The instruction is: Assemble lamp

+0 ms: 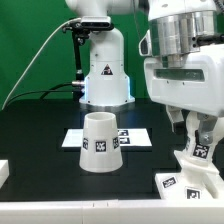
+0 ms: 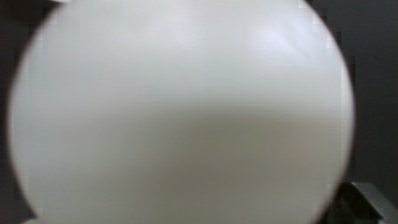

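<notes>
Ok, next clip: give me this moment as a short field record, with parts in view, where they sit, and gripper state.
shade: large white cone, upright on the black table, in front of the marker board's near edge
marker board: flat white board behind the shade
gripper: low at the exterior view's right, over a white tagged part
grip state: fingers around a white piece; contact unclear
wrist view: filled by a blurred white rounded surface; part not identifiable
base, bulb: cannot tell apart
</notes>
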